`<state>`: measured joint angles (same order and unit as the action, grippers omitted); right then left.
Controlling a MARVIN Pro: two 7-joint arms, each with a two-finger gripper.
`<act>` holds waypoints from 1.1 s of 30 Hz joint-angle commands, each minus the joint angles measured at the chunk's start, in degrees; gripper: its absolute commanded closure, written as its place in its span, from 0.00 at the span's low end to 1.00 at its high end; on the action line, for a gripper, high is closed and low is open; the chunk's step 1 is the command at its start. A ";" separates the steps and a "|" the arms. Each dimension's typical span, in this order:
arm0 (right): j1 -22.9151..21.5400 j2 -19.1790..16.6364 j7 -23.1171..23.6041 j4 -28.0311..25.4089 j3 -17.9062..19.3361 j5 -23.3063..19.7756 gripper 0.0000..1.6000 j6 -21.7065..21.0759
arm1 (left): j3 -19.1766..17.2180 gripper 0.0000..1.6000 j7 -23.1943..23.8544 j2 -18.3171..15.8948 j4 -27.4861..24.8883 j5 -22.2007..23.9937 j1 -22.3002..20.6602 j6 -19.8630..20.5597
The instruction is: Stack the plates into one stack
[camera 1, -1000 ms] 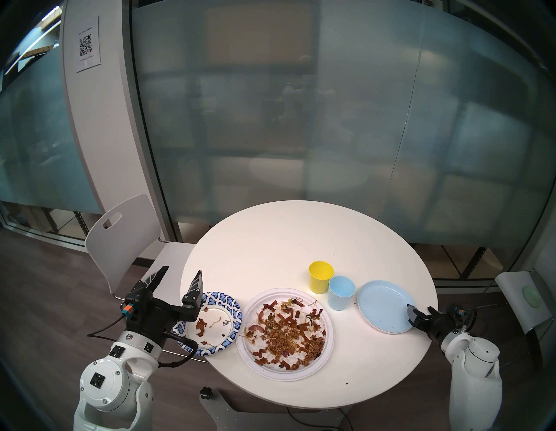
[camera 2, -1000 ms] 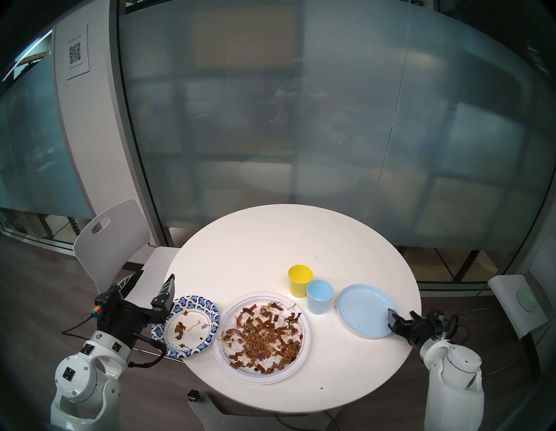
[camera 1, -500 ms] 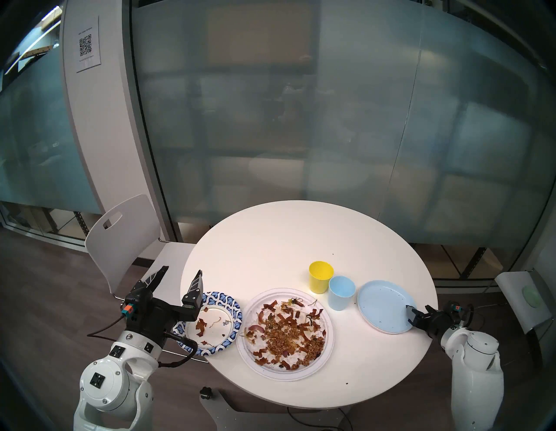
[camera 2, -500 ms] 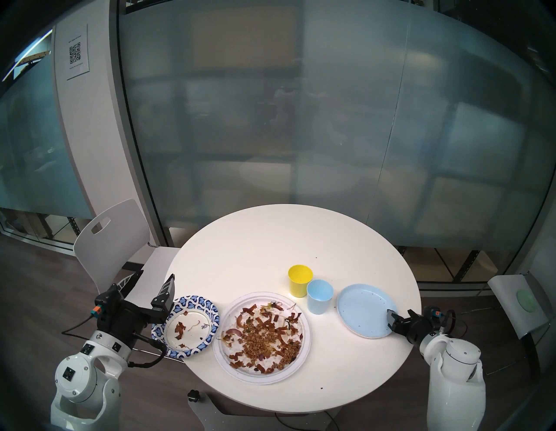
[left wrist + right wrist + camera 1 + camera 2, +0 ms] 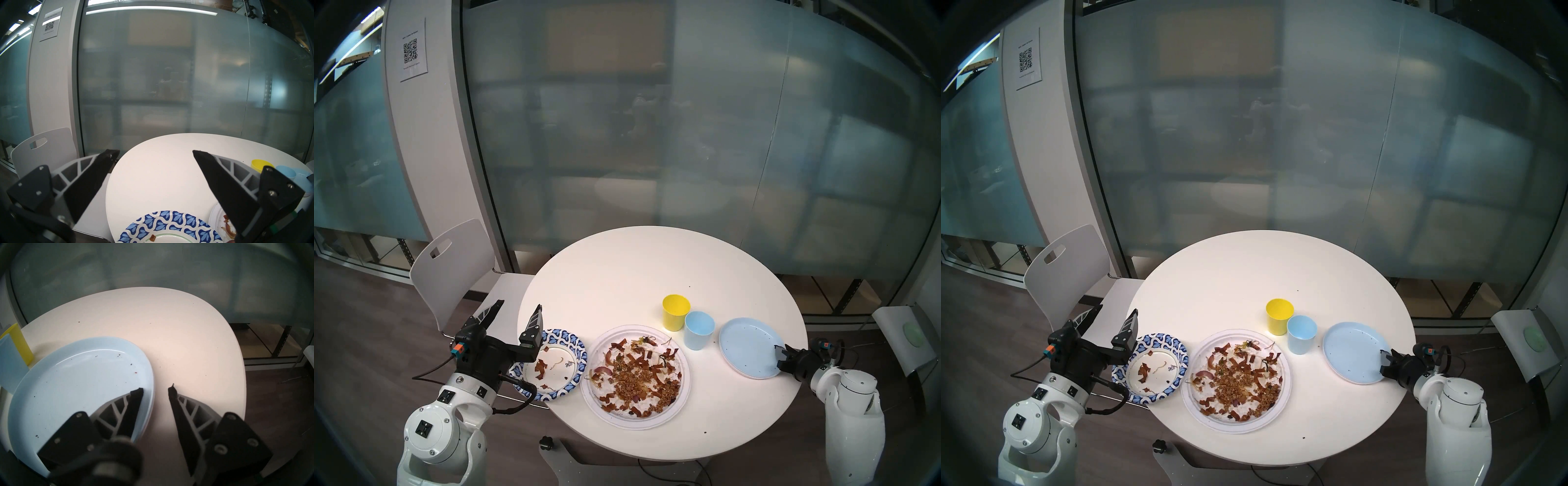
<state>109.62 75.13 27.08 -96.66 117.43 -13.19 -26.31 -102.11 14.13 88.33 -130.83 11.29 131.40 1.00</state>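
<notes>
Right wrist view: right jaws straddling near rim of light-blue plate [image 5: 81, 387], gap not yet closed.
Left jaws: wide apart, patterned plate [image 5: 169, 224] just below.
Handling: likely stiff, glossy, slippery.
Hold: rim edge, between jaws.

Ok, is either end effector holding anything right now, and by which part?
The left end effector is open and empty. The right end effector straddles the near right rim of the light-blue plate; it does not grip that rim yet.
</notes>
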 commanded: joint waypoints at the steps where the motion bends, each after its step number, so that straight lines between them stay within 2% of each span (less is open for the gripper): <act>1: 3.67 -0.50 2.33 -2.94 -0.15 -0.06 0.55 -1.36 | 0.02 0.00 -0.11 0.12 -1.19 -0.05 0.07 -0.20; 20: 16.13 4.28 5.82 -15.79 0.41 0.17 0.54 -2.42 | 0.02 0.00 -0.11 0.08 -1.15 -0.02 0.05 -0.21; 33: 21.54 7.23 5.70 -19.32 -1.70 1.92 0.52 -0.12 | 0.03 0.00 -0.14 0.08 -1.18 -0.03 0.08 -0.21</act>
<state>127.72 80.63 33.03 -113.71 116.40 -11.99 -27.81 -102.09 14.11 88.28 -130.83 11.32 131.40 1.00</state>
